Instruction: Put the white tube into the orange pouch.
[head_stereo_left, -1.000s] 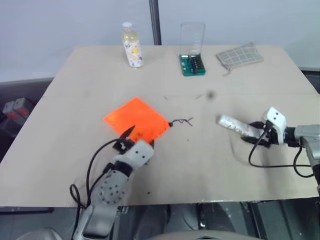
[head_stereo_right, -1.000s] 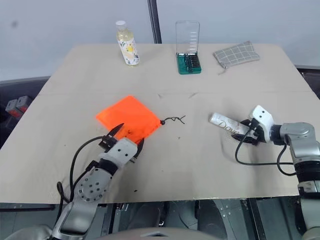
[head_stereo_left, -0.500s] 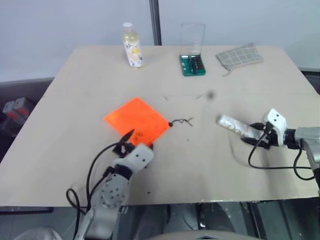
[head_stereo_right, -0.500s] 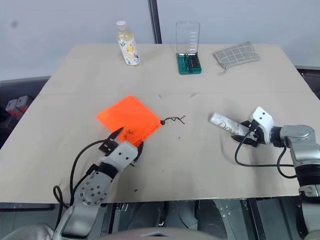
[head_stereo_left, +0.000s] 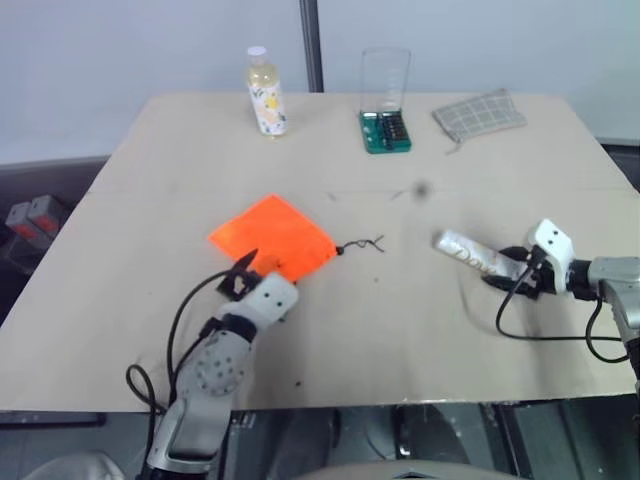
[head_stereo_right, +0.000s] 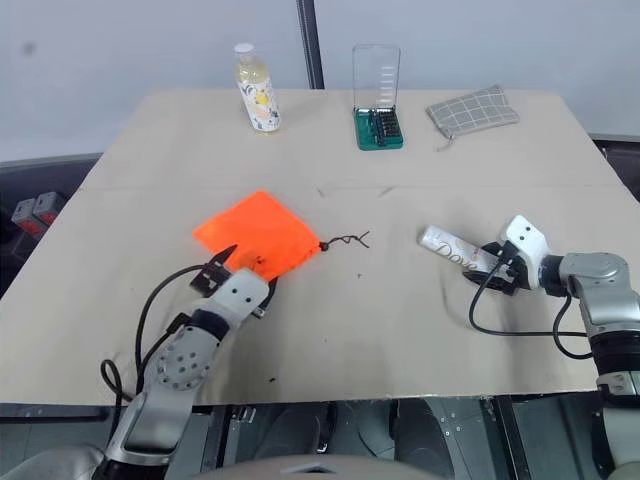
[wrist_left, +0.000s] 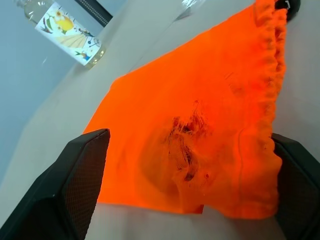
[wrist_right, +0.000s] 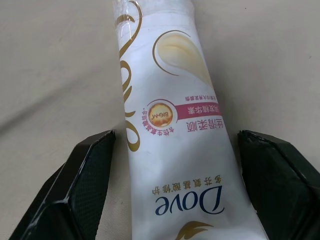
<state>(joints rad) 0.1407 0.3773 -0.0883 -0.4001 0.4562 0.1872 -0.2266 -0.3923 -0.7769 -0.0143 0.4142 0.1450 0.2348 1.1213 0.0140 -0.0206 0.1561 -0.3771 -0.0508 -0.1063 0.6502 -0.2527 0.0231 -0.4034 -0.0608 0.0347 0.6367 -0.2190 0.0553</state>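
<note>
Soft, even light falls on the worktop (head_stereo_left: 420, 300) from above, with no hard glare. Shadows are faint and short; a small one lies under the tube (head_stereo_left: 468, 253). The head views look slightly hazy, and the far worktop edge bows gently. In the left wrist view the pouch (wrist_left: 200, 125) is vividly saturated, its near hem soft. The tube's print reads sharp in the right wrist view.
</note>
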